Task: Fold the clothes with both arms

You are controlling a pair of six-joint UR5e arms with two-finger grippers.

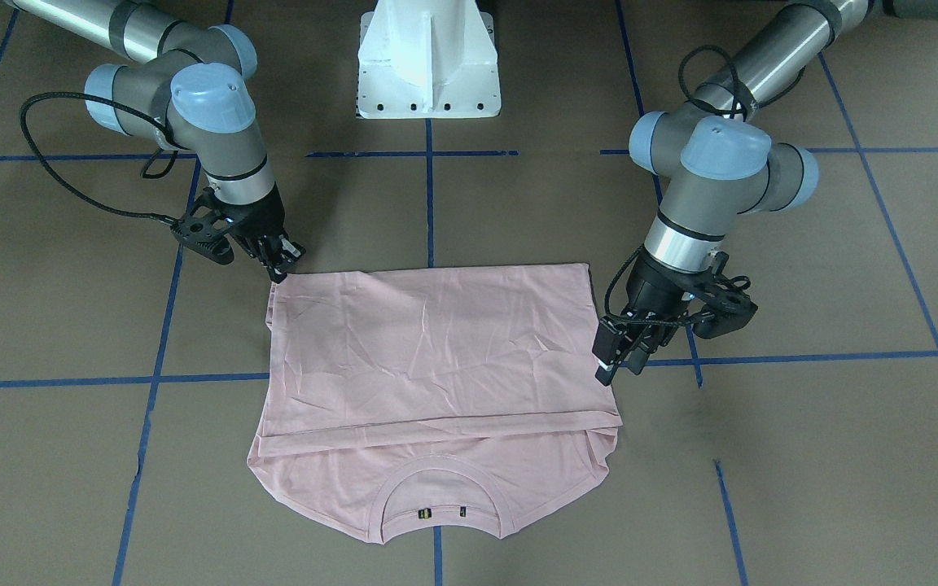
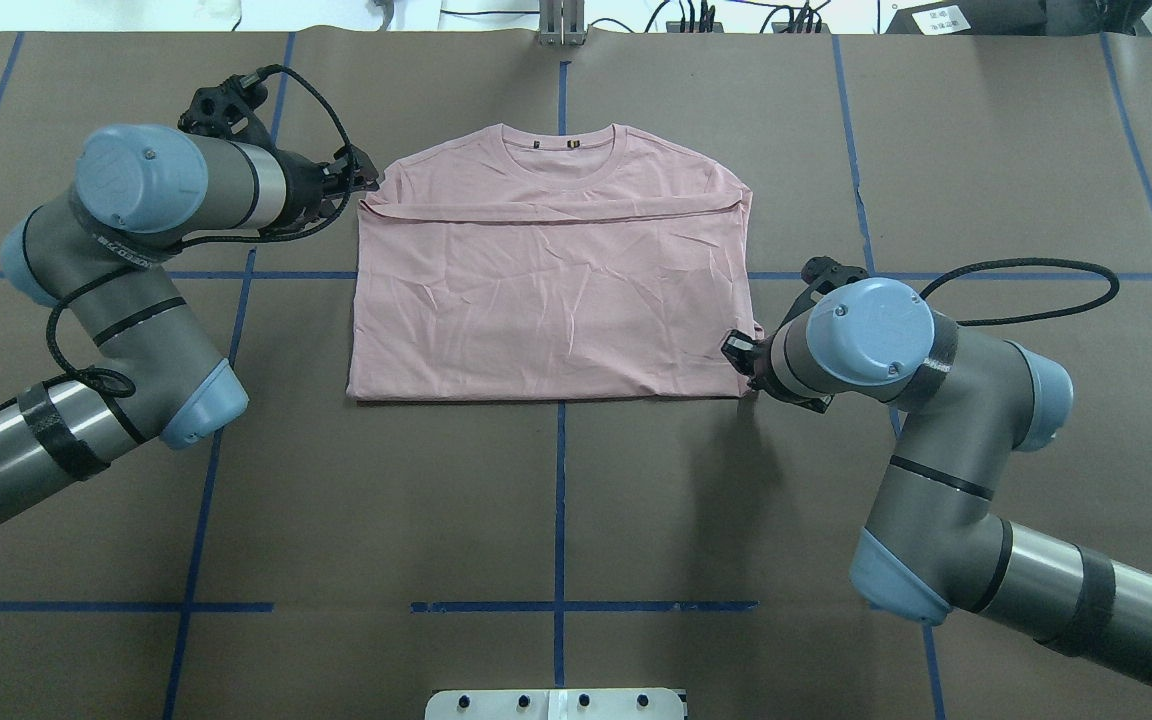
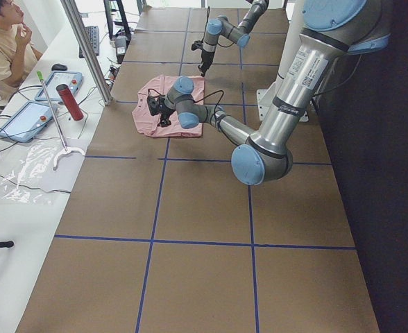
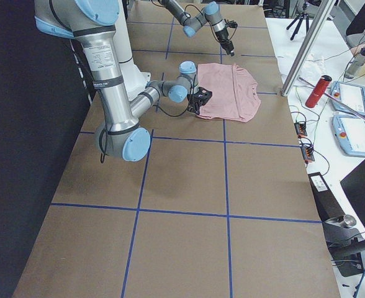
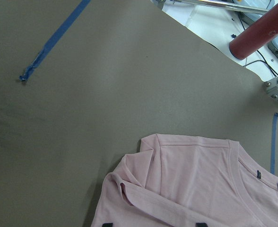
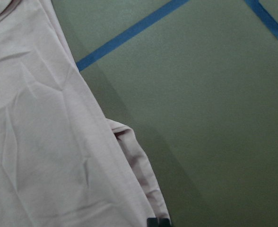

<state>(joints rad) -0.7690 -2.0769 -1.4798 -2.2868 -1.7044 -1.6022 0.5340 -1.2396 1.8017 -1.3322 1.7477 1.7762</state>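
Done: shirt (image 2: pixel 556 300) flat mid-table, hem folded up towards collar once. Remaining, probably: crosswise folds. Left gripper (image 1: pixel 617 368): partly open, empty, beside far corner. Right gripper (image 1: pixel 288 262): closed, seemingly pinching near corner.

L tool (image 1: pixel 615 368) spread, R tool (image 1: pixel 285 264) pinched

Left arm (image 2: pixel 136 340) and right arm (image 2: pixel 936 500): grey-silver tubes, light blue joint caps with tiny screws, black bands, looping black cables, lettered labels on links, black left gripper (image 1: pixel 611 362) and right gripper (image 1: pixel 283 262), white bolted pedestal base (image 1: pixel 428 61).
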